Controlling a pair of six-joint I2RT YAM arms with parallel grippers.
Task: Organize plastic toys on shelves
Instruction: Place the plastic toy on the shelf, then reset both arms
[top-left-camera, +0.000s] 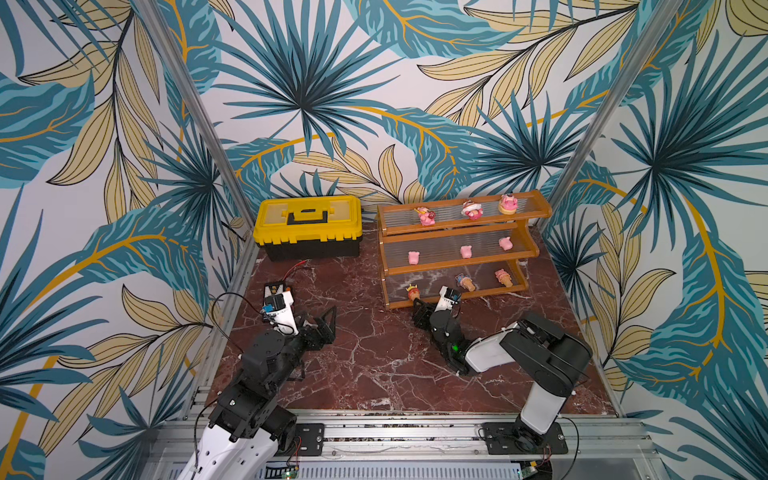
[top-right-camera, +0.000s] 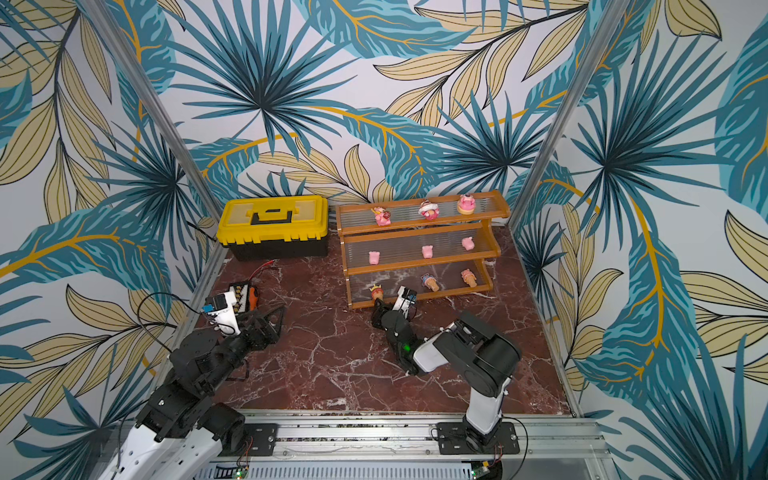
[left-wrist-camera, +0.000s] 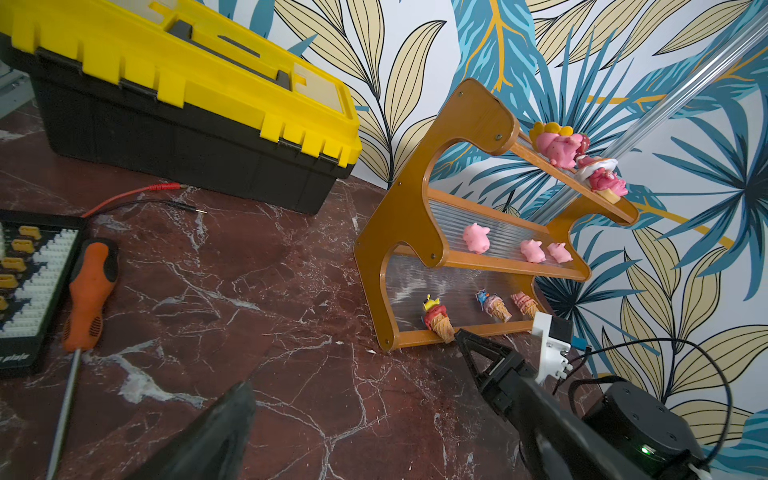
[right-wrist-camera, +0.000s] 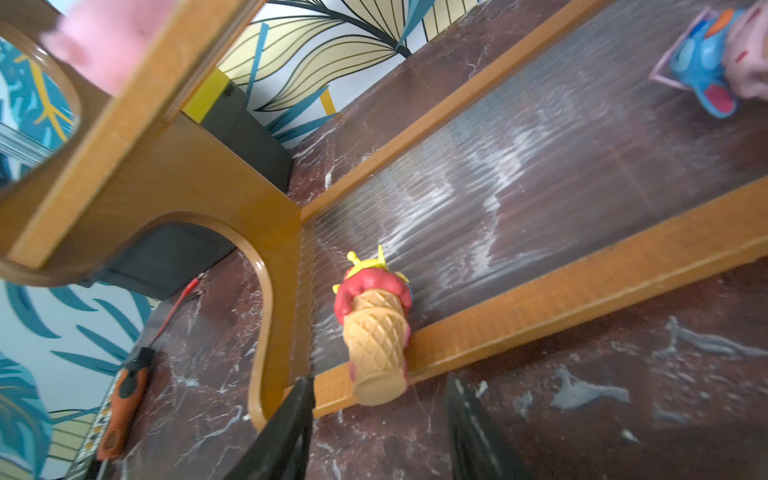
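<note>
The shelves (top-left-camera: 451, 267) stand at the back right, a stepped wooden rack with clear ribbed panels. Three pink characters (top-left-camera: 472, 209) sit on the top tier and three piglets (top-left-camera: 466, 251) on the middle one. Three cone toys lie on the bottom tier. The leftmost cone (right-wrist-camera: 376, 332), red-topped with a yellow figure, rests with its tip over the front rail. My right gripper (right-wrist-camera: 378, 380) is open, a finger on each side of that tip, touching nothing. My left gripper (top-left-camera: 326, 320) stands open over the table at the left, holding nothing.
A yellow-and-black toolbox (top-left-camera: 307, 226) stands at the back left beside the rack. In front of it lie red and black leads (left-wrist-camera: 137, 193), a black board with white pegs (left-wrist-camera: 25, 291) and an orange-handled screwdriver (left-wrist-camera: 89, 291). Patterned walls close three sides.
</note>
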